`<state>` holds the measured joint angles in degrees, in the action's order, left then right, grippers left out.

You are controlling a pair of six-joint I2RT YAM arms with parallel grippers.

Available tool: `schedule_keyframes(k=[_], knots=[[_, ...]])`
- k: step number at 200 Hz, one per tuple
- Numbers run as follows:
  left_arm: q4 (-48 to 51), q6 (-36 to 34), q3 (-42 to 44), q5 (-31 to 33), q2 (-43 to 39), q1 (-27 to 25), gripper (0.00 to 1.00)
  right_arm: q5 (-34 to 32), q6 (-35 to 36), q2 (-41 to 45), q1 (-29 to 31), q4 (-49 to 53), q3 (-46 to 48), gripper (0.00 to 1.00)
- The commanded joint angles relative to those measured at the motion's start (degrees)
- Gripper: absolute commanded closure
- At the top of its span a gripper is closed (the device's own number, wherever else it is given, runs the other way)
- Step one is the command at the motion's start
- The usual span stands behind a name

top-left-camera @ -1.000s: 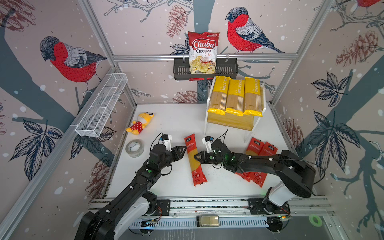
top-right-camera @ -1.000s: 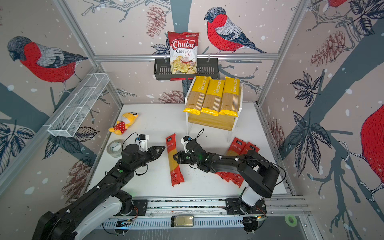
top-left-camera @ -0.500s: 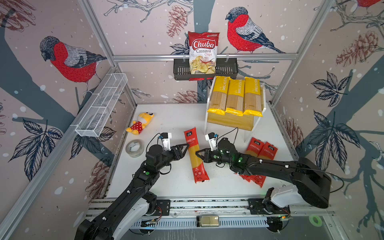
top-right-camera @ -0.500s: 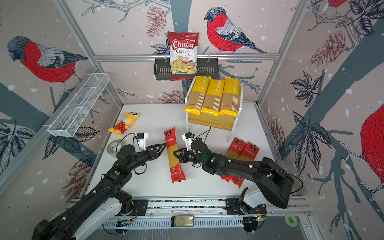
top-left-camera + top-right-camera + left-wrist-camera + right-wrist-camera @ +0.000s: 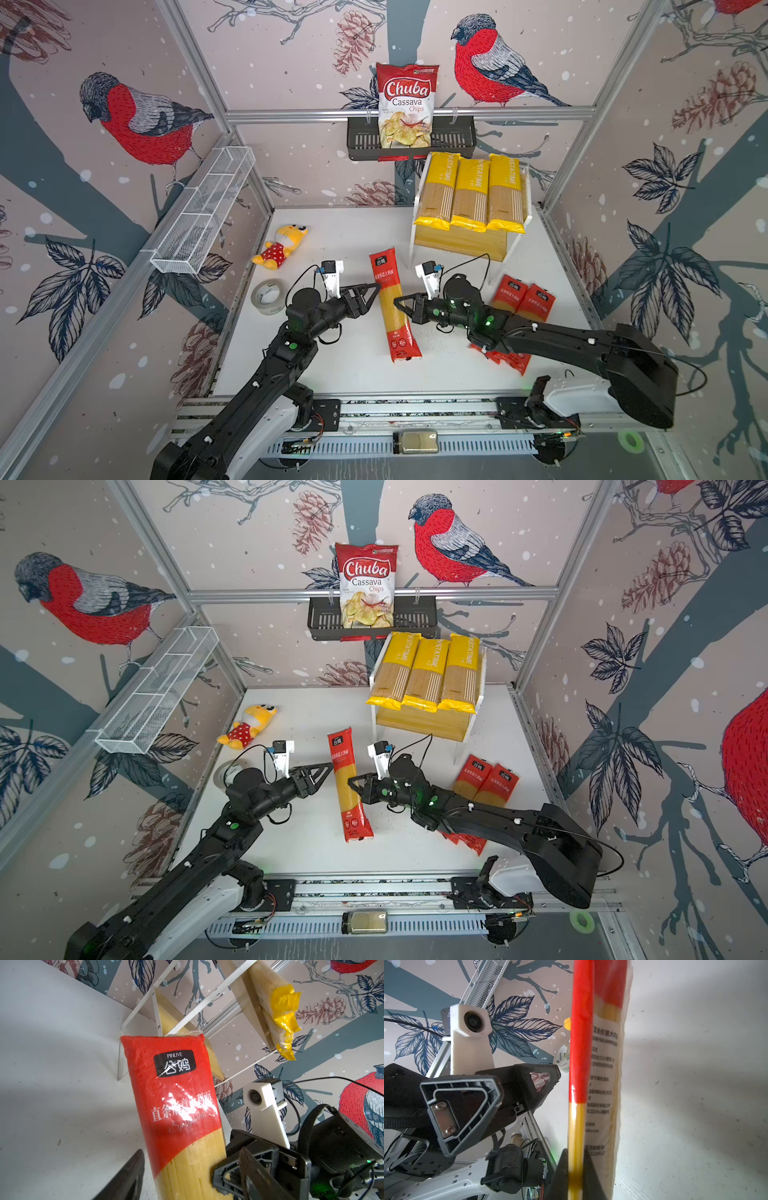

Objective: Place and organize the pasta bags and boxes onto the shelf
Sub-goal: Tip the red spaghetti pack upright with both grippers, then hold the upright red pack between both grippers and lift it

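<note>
Pasta packets are spread between shelf and counter. Three yellow packets (image 5: 469,195) are laid side by side on the upper board of the shelf (image 5: 457,245), whose lower board is seen bare. Two red packets (image 5: 523,295) are left on the counter (image 5: 357,232) to the right, partly hidden under the right arm (image 5: 561,336). A third red packet (image 5: 392,307) is found over mid-counter, just in front of the shelf and pointed lengthwise toward it. It is pinched by the right pincer (image 5: 398,301), closed tight on one thin long edge about halfway along. In the right wrist view that edge is seen between the fingertips (image 5: 562,1167). The left pincer (image 5: 372,289) is held wide at the opposite edge, with nothing gripped. The packet is lifted clear of the counter.

Trouble is to be expected from that narrow hold. With only a thin edge gripped, the packet may be swung or twisted by its own weight, or pulled out of the grip. Its far end could be caught on the shelf's side, or the overhanging yellow ends could be knocked. If the left pincer is not drawn away, the packet may be snagged on it.
</note>
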<state>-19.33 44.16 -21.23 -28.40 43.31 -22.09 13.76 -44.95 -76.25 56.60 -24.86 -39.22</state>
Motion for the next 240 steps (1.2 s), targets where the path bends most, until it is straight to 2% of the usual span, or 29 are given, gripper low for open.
schedule_keyframes(k=[1, 131, 240], knots=[[-5.1, -0.4, 0.5, -3.0, -0.2, 0.8, 0.27, 1.3, 0.6, 1.4, 0.0, -8.9, -0.3, 1.0], [-10.1, -0.1, 1.1, -8.0, -0.1, 1.2, 0.24, 4.1, 0.2, 2.9, -0.6, -12.2, -0.1, 1.0], [-18.1, 2.8, 2.0, -12.4, 2.3, 1.4, 0.22, 7.1, 1.2, 7.9, -2.9, -12.4, 1.5, 1.0]])
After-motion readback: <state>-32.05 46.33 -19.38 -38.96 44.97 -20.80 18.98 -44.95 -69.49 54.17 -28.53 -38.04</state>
